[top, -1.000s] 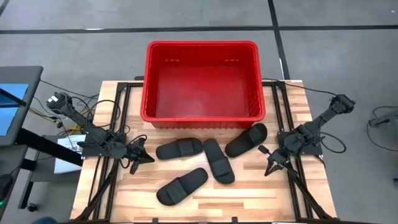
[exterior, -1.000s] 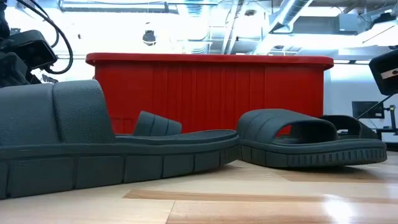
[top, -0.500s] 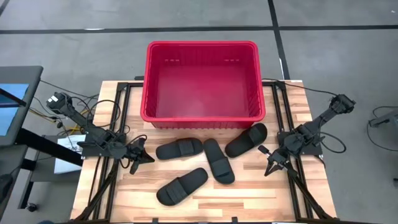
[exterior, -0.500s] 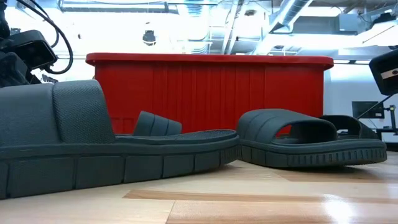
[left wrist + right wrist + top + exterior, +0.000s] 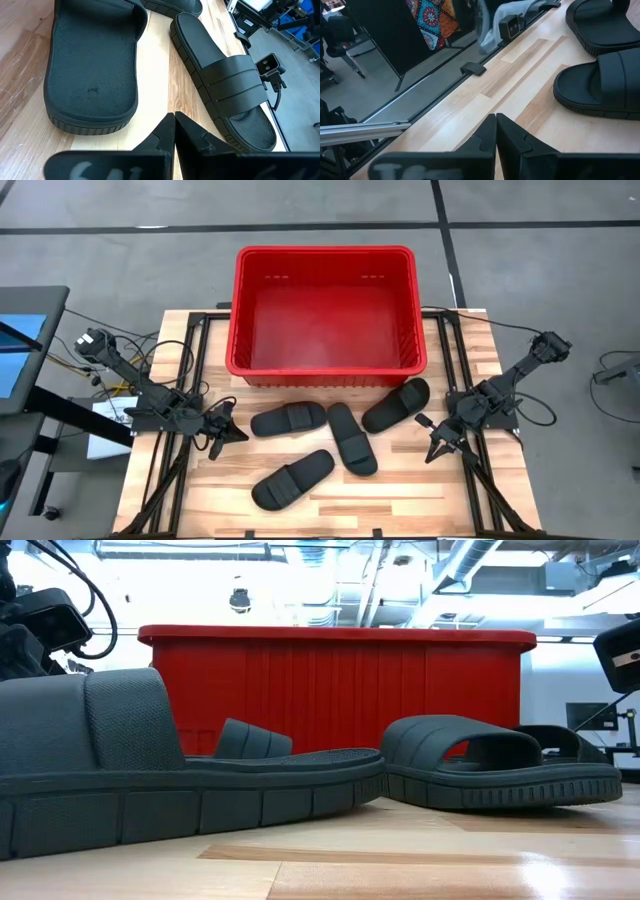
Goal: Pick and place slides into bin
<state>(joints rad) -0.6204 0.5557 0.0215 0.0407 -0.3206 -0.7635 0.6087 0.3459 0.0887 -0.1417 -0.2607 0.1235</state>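
Several black slides lie flat on their soles on the wooden table in front of the red bin (image 5: 325, 310): one (image 5: 288, 420) at the left, one (image 5: 352, 438) in the middle, one (image 5: 396, 404) nearest the bin's right corner, one (image 5: 292, 478) toward the near edge. My left gripper (image 5: 240, 435) hovers shut just left of the slides, touching nothing; in its wrist view its fingertips (image 5: 174, 118) point between two slides (image 5: 92, 65) (image 5: 225, 82). My right gripper (image 5: 432, 452) hovers shut to the right of the slides, over bare wood (image 5: 495, 118).
The bin stands at the table's far edge, its floor bare. Black frame rails (image 5: 190, 380) (image 5: 452, 370) run along both sides of the table. A camera unit (image 5: 269, 65) sits at the near edge. Bare wood lies between the slides and the near edge.
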